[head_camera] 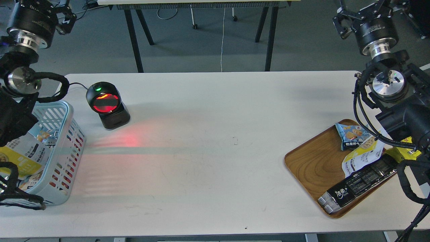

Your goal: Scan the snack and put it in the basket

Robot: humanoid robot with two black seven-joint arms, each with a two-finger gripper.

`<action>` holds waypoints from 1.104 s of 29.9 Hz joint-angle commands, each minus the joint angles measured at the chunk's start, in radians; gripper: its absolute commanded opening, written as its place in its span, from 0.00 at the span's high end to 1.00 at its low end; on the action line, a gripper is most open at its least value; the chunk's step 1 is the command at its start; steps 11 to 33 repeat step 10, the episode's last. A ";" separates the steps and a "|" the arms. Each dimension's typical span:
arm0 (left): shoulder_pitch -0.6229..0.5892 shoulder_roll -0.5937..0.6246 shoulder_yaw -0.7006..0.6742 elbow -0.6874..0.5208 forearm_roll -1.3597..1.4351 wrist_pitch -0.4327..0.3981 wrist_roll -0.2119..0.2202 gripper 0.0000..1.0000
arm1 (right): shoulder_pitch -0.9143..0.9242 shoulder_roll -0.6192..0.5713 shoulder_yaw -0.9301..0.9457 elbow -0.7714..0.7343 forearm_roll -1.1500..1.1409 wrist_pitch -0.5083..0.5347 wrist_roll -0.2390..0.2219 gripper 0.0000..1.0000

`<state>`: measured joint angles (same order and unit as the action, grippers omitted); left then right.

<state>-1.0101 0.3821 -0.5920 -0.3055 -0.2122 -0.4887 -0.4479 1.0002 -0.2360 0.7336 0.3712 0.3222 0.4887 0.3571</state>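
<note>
The snack (16, 157), a yellow-and-white pouch, lies inside the pale blue basket (69, 112) at the table's left edge, on other packets and partly hidden by my left arm. My left gripper (42, 4) is raised high at the top left, far above the basket, and cut off by the frame edge, so its fingers cannot be told apart. My right gripper (361, 11) is raised at the top right, beyond the table's far edge, with its fingers spread open and empty.
A black barcode scanner (107, 104) with a red glowing window stands right of the basket. A brown wooden tray (310, 161) at the right holds a small blue packet (351, 134), another yellow-and-white pouch (361, 153) and a long black packet (359, 185).
</note>
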 commanded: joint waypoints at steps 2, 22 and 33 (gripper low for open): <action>0.033 -0.054 -0.043 0.003 -0.067 0.000 0.002 0.00 | -0.034 0.024 0.006 0.001 0.001 0.000 0.002 0.01; 0.036 -0.054 -0.037 -0.007 -0.065 0.000 0.009 0.00 | -0.029 0.017 0.003 -0.005 0.000 0.000 0.003 0.01; 0.036 -0.054 -0.037 -0.007 -0.065 0.000 0.009 0.00 | -0.029 0.017 0.003 -0.005 0.000 0.000 0.003 0.01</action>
